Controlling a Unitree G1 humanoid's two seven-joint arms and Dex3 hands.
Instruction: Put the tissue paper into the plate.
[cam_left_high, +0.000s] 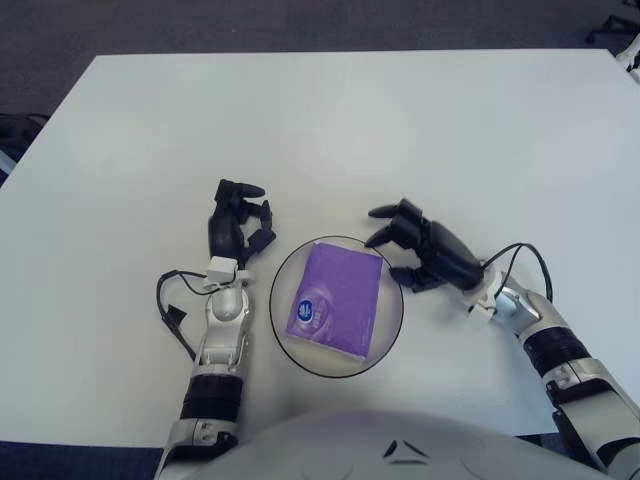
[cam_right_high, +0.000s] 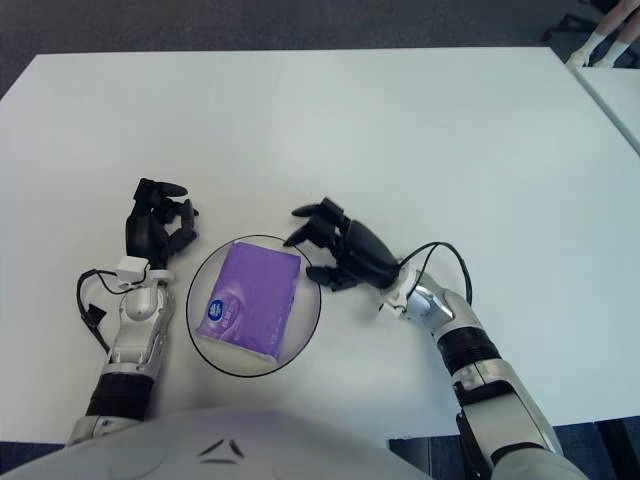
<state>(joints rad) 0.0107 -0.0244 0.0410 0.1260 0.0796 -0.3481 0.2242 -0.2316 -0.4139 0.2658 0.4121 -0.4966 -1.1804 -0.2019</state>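
Tissue pack in plate, both hands off it.

1 purple tissue pack (cam_left_high: 336, 300) lies flat inside 1 round plate (cam_left_high: 283, 322), near desk (cam_left_high: 400, 120) front edge, centre. Right hand (cam_left_high: 425, 250) just beside plate's R rim, fingers loosely curled, holding nothing. Left hand (cam_left_high: 238, 225) near plate's L rim, apart from it, fingers curled, nothing held. Far half of desk wide open; L & R margins bare white too. Little room btwn plate & front edge. 2 hands, 1 plate, 1 pack.
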